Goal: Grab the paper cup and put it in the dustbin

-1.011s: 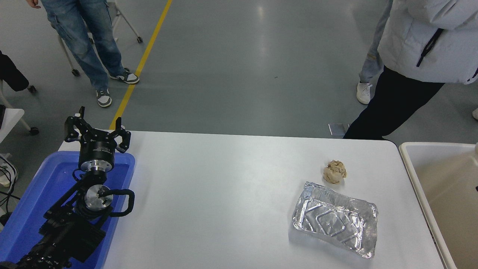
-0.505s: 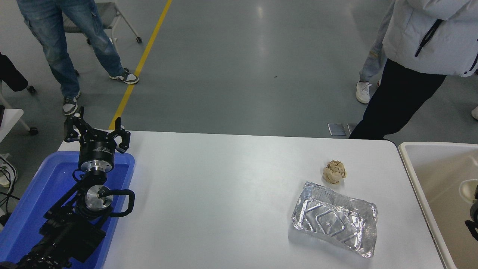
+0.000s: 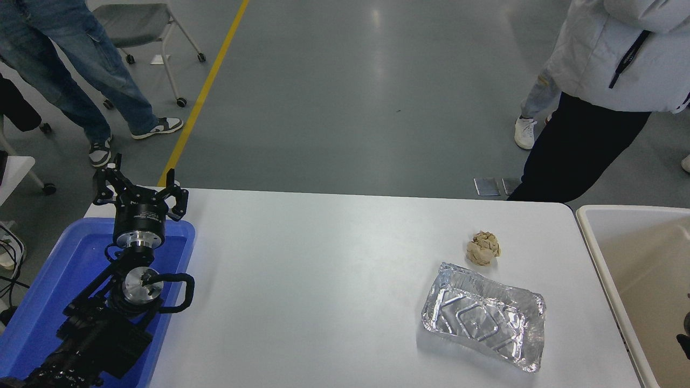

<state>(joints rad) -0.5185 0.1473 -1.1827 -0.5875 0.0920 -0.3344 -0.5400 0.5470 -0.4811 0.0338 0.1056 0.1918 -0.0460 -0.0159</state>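
Observation:
The dustbin [image 3: 636, 253] is a large beige bin with a thick off-white rim, standing off the table's right end and cut by the picture's edge. The paper cup does not show in this frame. Only a small black part of my right arm [image 3: 685, 333] shows at the right edge, over the bin, and its gripper cannot be read. My left gripper [image 3: 139, 186] is open and empty, parked above the far end of the blue tray [image 3: 59, 269] at the lower left.
A crumpled tan paper ball [image 3: 483, 248] lies on the white table [image 3: 323, 280] at the right. A silver foil tray [image 3: 482, 315] lies just in front of it. People stand on the floor beyond the table, at the top left and top right.
The pale cup rim seen inside the bin at the right edge half a second ago is gone from view. The black part of the right arm there has dropped lower. The people have shifted.

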